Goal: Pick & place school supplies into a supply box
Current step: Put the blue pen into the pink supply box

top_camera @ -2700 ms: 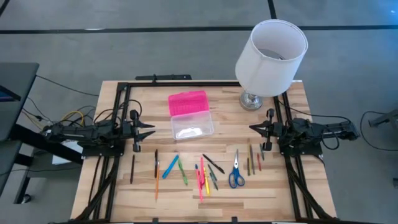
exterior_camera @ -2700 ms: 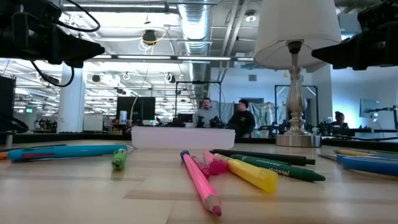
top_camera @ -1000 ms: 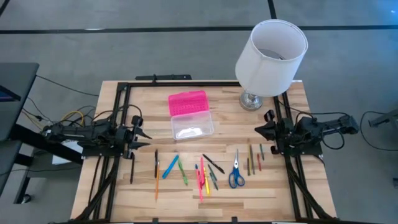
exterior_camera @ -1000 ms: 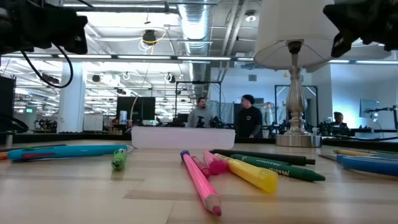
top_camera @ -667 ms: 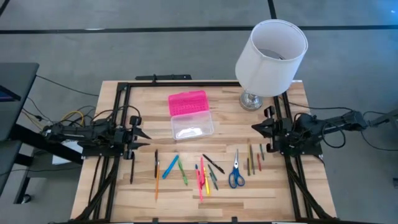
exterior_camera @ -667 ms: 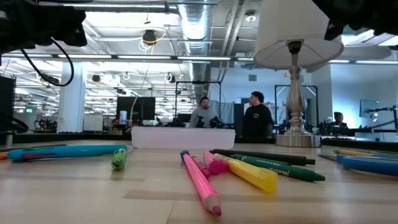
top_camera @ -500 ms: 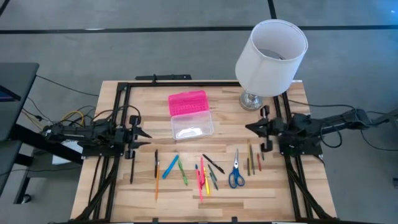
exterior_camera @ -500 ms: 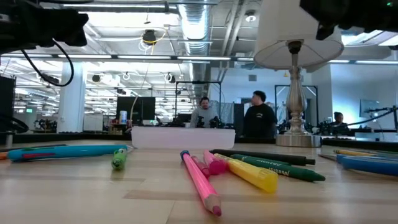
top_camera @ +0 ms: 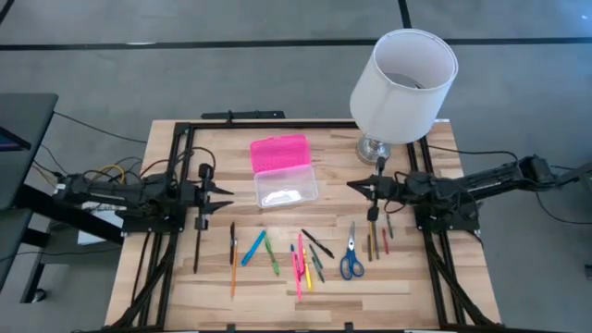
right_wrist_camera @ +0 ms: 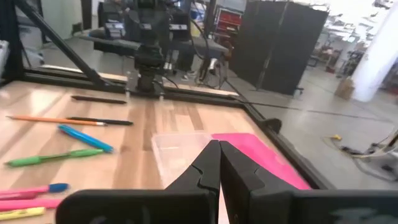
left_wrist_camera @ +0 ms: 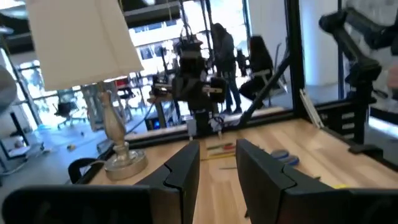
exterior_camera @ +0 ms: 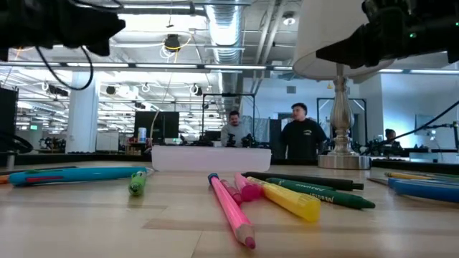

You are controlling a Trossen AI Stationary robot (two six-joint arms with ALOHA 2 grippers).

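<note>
Above the table, left gripper [top_camera: 225,191] fingers stand spread, right gripper [top_camera: 352,185] fingers pressed together; no writing legible.

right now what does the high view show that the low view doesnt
Only the high view shows the textured hot-pink lid lying open behind the clear plastic box base, the small blue-handled scissors, and both grippers, left gripper and right gripper, apart from the supplies. Only the low view shows people in the room beyond. Both show the white-shaded lamp, the pink pencil and the wooden table.
</note>
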